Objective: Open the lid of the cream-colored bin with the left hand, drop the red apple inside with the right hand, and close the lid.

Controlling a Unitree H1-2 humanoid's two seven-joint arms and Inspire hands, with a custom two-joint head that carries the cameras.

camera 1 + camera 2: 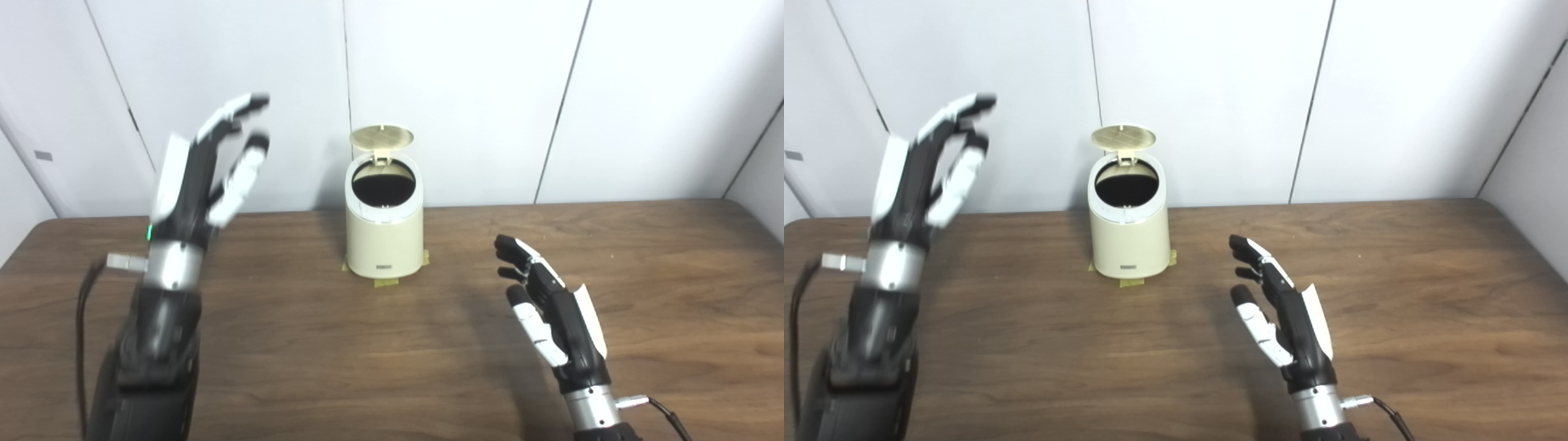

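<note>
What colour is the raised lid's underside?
Pale tan-yellow on the round hinged lid of the cream-coloured bin, clearest in the left eye view.

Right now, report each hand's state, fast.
Left hand: open, raised, holding nothing.
Right hand: open, well above the table, holding nothing.

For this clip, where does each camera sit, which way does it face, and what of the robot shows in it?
Left eye view: on the head, looking forward and down over the table at the bin, its lid up; left hand raised, right hand lower, both open.
Right eye view: beside it, a little to the right, facing the same way; the bin sits further left in the picture.
Shared: bin, both hands, table, wall. No apple shows in either.
</note>
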